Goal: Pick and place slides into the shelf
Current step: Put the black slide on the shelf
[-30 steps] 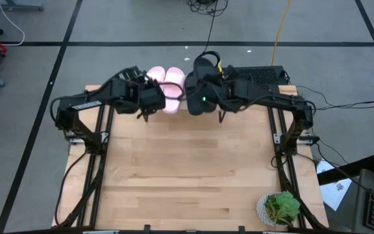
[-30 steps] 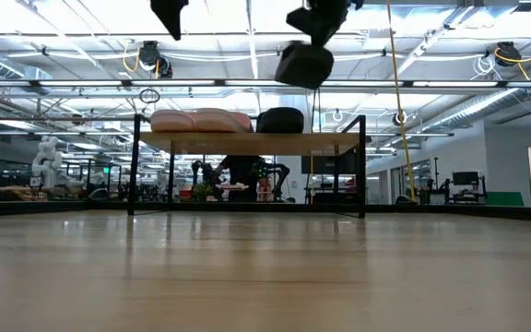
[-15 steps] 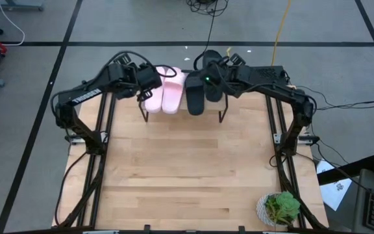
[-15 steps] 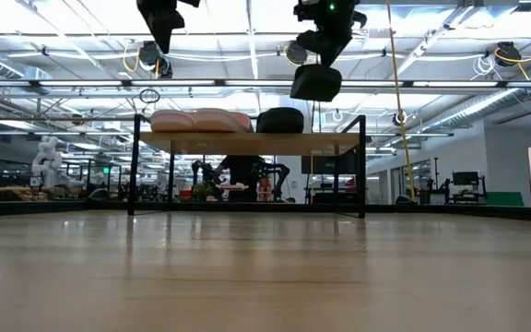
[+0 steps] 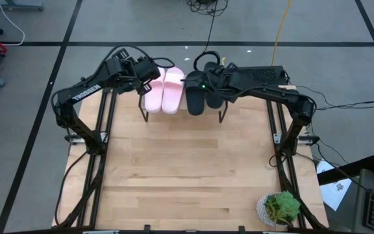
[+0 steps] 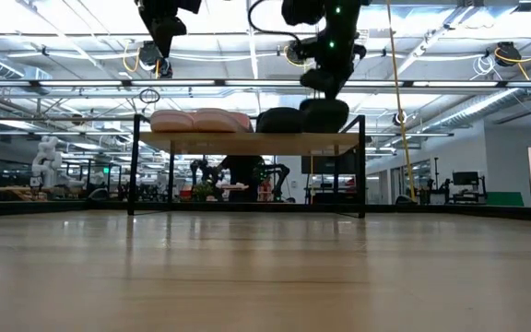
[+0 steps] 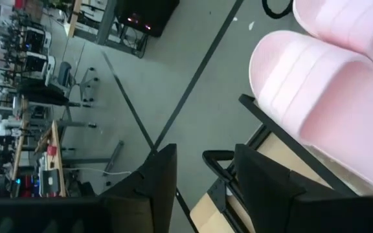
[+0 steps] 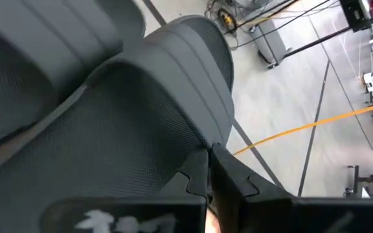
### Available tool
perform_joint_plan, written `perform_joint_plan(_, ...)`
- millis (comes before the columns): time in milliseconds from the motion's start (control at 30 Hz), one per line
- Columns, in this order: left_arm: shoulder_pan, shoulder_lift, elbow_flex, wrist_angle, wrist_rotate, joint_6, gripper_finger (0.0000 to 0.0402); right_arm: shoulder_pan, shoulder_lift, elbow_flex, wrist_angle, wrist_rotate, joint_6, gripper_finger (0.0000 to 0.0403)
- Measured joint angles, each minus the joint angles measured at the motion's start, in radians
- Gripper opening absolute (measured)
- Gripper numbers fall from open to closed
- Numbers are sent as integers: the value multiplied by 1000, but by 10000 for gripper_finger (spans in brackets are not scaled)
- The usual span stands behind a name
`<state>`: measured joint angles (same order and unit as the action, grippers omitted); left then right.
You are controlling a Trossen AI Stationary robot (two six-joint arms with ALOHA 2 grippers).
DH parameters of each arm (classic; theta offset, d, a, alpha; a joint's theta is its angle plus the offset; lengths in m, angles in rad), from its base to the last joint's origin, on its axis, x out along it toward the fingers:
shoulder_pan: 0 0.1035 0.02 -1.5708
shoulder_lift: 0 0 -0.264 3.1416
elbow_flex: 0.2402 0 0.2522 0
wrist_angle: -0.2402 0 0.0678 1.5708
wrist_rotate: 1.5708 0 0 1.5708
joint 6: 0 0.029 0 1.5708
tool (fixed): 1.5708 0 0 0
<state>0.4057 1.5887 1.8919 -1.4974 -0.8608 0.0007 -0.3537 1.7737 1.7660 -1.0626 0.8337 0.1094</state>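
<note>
Black wide-strap slide (image 5: 215, 95), airborne a second ago, now rests on the light-wood shelf (image 6: 247, 142); right tool (image 5: 208, 79) clamped on it, release pending.

The only legible marking is white block lettering printed along the long dark link of the left robot arm (image 5: 86, 93), seen from above. It appears to read "TROSSEN", though the letters are small and the reading is not certain. In the right wrist view, a smeared white mark sits on the dark housing at the picture's lower edge (image 8: 118, 220); it cannot be read. No other text, numbers or signs are legible on the shelf, the sandals or the room beyond.
</note>
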Motion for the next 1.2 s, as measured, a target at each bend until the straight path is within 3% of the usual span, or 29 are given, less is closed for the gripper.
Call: perform_joint_plan(1200, 6, 0, -1, 38, 24, 43, 161, -18, 0, -57, 17, -102, -1, 0)
